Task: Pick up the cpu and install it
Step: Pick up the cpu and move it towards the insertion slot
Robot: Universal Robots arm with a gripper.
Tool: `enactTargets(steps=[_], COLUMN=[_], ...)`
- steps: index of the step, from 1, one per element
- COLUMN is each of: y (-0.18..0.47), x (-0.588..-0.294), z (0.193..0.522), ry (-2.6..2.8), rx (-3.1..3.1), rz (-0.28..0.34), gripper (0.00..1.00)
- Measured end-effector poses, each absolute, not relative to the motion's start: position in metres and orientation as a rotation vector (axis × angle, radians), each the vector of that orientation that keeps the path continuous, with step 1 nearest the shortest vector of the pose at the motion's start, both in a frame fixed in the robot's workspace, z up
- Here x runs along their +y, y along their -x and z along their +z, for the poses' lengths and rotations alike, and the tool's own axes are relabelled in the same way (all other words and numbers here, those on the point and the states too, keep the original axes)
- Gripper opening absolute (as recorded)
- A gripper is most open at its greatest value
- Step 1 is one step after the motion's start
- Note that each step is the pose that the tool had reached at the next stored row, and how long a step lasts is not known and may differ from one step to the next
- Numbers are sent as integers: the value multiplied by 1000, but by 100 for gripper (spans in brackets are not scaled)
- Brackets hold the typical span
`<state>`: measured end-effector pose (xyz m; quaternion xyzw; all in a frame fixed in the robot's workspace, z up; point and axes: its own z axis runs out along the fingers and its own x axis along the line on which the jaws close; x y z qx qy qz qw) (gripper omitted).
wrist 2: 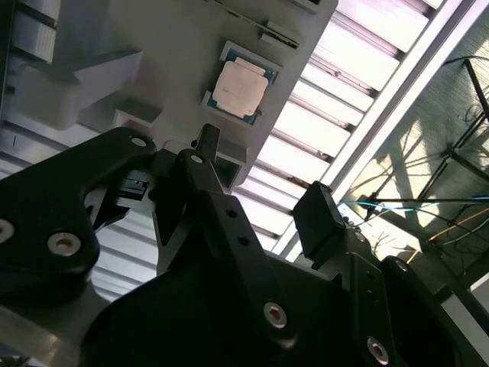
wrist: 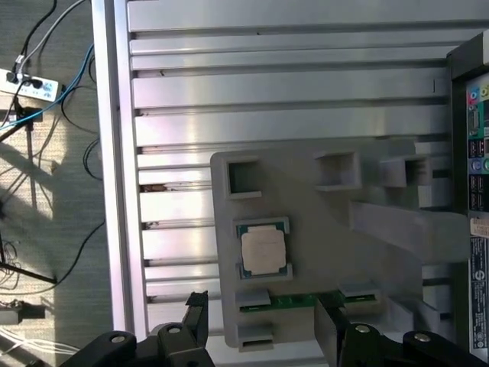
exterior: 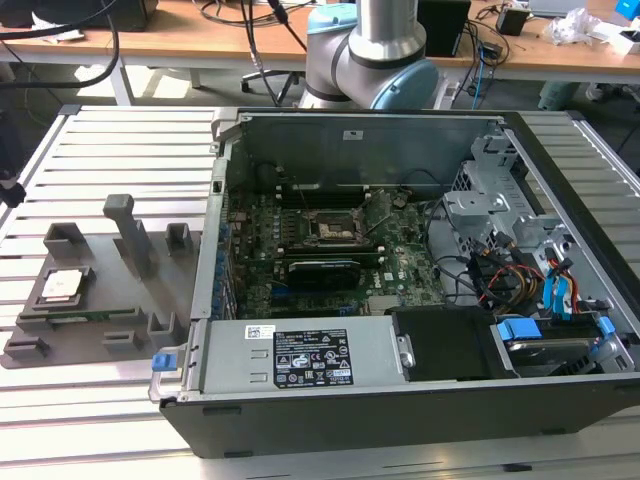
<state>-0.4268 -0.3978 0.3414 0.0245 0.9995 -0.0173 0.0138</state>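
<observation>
The cpu (exterior: 62,287) is a small square chip with a silvery top, lying flat in a recess of the grey fixture plate (exterior: 95,262) at the exterior view's left, outside the computer case. Both wrist views look down on the cpu (wrist: 263,251) (wrist 2: 241,88) from well above. My gripper (wrist: 263,330) (wrist 2: 260,182) hangs over the fixture, open, with its black fingers (wrist: 197,319) wide apart and nothing between them. The square black-framed socket (exterior: 328,228) sits on the green motherboard inside the case.
The open computer case (exterior: 400,420) lies on a slatted aluminium table (wrist: 290,84). Inside it are a long black expansion card (exterior: 322,270), a power supply (exterior: 300,368) and a drive cage with cables (exterior: 520,270). A green memory stick (wrist: 294,300) rests in the fixture. Cables lie on the floor (wrist: 46,153) past the table edge.
</observation>
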Motion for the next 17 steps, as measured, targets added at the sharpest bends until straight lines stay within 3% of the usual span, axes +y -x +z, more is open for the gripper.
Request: enactTargets(steps=[17], y=[427], x=[-398], z=[325], ry=[-76], rx=[3112], rz=[-54], gripper=[66])
